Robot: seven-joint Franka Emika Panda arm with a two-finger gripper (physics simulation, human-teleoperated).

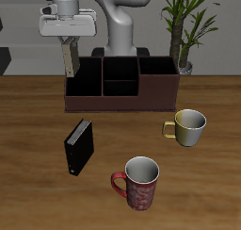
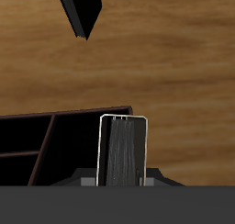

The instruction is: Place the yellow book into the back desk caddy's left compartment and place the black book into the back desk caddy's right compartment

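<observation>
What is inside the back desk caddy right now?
The back desk caddy shows only black compartments. The gripper holds the yellow book above one end section, hiding part of its floor.

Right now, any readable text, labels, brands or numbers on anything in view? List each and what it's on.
None readable.
black book: plain glossy cover, no title.
yellow book, held in the tool: only page edges show, no print.
back desk caddy: no label.
Red patterned mug: floral pattern, no lettering.
Pale yellow-green mug: plain.
</observation>
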